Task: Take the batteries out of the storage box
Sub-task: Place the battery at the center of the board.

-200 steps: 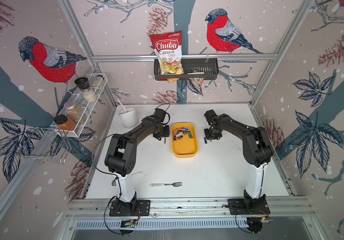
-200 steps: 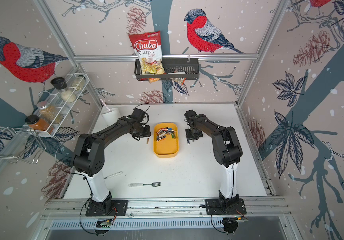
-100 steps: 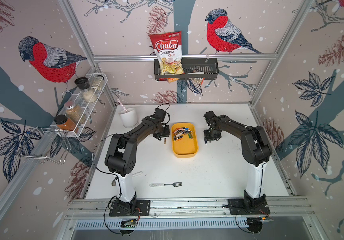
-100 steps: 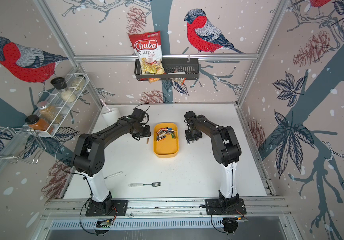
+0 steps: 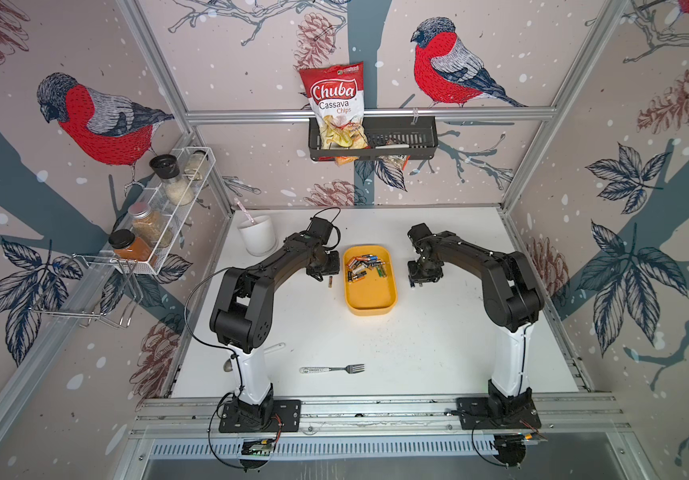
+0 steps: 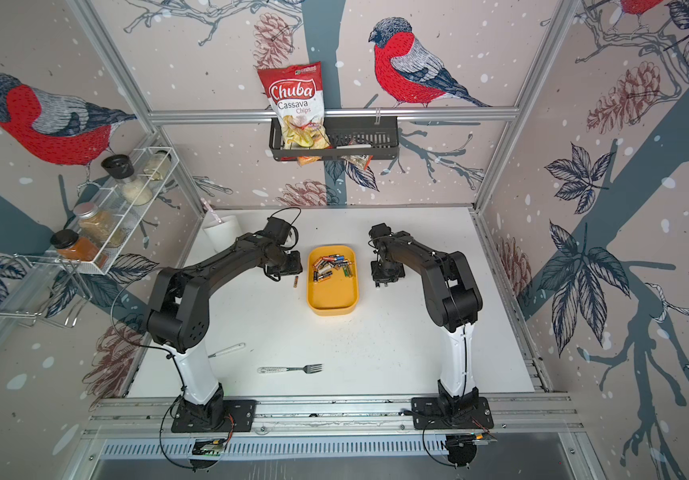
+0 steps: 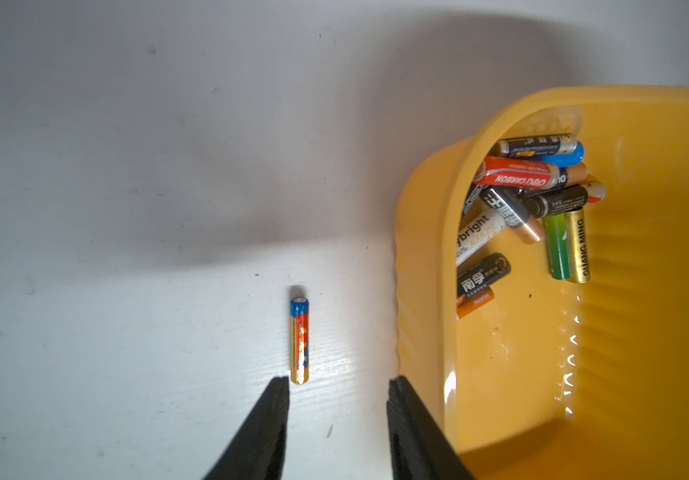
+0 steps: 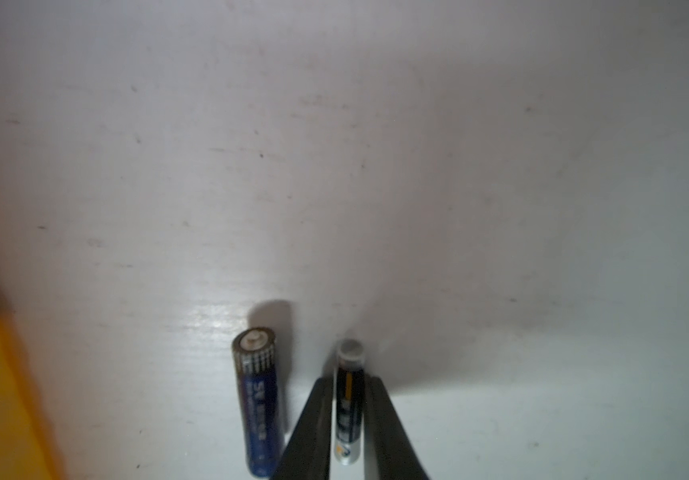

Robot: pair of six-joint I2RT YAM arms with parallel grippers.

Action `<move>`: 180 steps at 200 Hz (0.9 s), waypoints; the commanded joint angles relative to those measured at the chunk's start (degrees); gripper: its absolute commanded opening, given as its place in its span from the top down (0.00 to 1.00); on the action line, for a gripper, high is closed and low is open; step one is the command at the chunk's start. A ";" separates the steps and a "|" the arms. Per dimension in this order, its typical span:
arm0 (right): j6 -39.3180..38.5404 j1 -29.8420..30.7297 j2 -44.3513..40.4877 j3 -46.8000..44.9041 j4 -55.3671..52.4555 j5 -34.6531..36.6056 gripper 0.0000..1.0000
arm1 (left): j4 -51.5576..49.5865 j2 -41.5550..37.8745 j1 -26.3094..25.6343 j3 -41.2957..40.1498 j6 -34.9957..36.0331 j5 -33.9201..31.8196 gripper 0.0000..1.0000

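Booth with bird wallpaper (image 5: 97,124)

A white table (image 5: 417,353) is enclosed by papered walls; a black basket (image 5: 401,143) is hung behind.

My right jaws (image 8: 347,409), clamped hard a few seconds ago, eased a touch around the black battery (image 8: 349,399) lying on the tabletop (image 8: 376,166) beside the blue battery (image 8: 257,399). My right arm (image 5: 459,249) shifted only slightly beside the yellow box (image 5: 369,307).
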 commanded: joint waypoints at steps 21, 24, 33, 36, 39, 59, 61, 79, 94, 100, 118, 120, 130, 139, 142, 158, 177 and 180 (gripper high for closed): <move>-0.45 0.05 0.06 0.00 -0.14 0.07 0.77 | -0.71 -0.37 -0.19 -0.06 0.11 -0.72 0.56; -0.43 0.07 0.05 0.02 -0.18 0.10 0.77 | -0.70 -0.30 -0.19 0.00 0.11 -0.74 0.56; -0.44 0.08 -0.04 0.12 -0.27 0.15 0.76 | -0.71 -0.45 -0.19 0.03 0.06 -0.78 0.56; -0.47 0.08 -0.03 0.20 -0.22 0.19 0.76 | -0.72 -0.45 -0.19 0.05 0.11 -0.78 0.56; -0.47 0.07 -0.05 0.21 -0.34 0.20 0.75 | -0.67 -0.45 -0.19 0.02 0.11 -0.79 0.56; -0.43 0.08 -0.19 0.39 -0.43 0.20 0.74 | -0.81 -0.41 -0.19 0.26 0.09 -0.85 0.56; -0.42 0.08 -0.20 0.39 -0.41 0.20 0.74 | -0.87 -0.44 -0.19 0.23 0.08 -0.80 0.56; -0.45 0.04 -0.33 0.54 -0.54 0.29 0.74 | -0.98 -0.59 -0.19 0.41 0.11 -0.91 0.56; -0.48 0.04 -0.41 0.74 -0.71 0.36 0.74 | -1.14 -0.71 -0.19 0.53 0.19 -0.96 0.56; -0.35 0.08 -0.38 0.83 -0.72 0.35 0.74 | -1.14 -0.71 -0.19 0.53 0.10 -0.96 0.56; -0.37 0.08 -0.55 0.96 -0.72 0.35 0.74 | -1.24 -0.89 -0.19 0.63 0.06 -1.04 0.56; -0.34 0.08 -0.66 0.99 -0.72 0.37 0.74 | -1.24 -0.89 -0.19 0.58 0.09 -1.09 0.56; -0.42 0.07 -0.63 1.16 -0.78 0.38 0.73 | -1.41 -0.95 -0.19 0.80 0.17 -1.05 0.56; -0.39 0.10 -0.64 1.32 -0.88 0.35 0.73 | -1.50 -1.02 -0.18 0.93 0.08 -1.12 0.56; -0.34 0.09 -0.66 1.35 -0.96 0.38 0.73 | -1.51 -1.06 -0.19 0.93 0.05 -1.13 0.56; -0.42 0.11 -0.90 1.53 -1.04 0.46 0.73 | -1.77 -1.16 -0.19 1.45 0.20 -1.30 0.56; -0.26 0.16 -1.16 1.95 -1.41 0.53 0.73 | -2.41 -1.16 -0.19 2.34 0.28 -1.54 0.56; -0.29 0.16 -1.29 2.05 -1.48 0.55 0.73 | -2.51 -1.16 -0.26 2.52 0.28 -1.49 0.56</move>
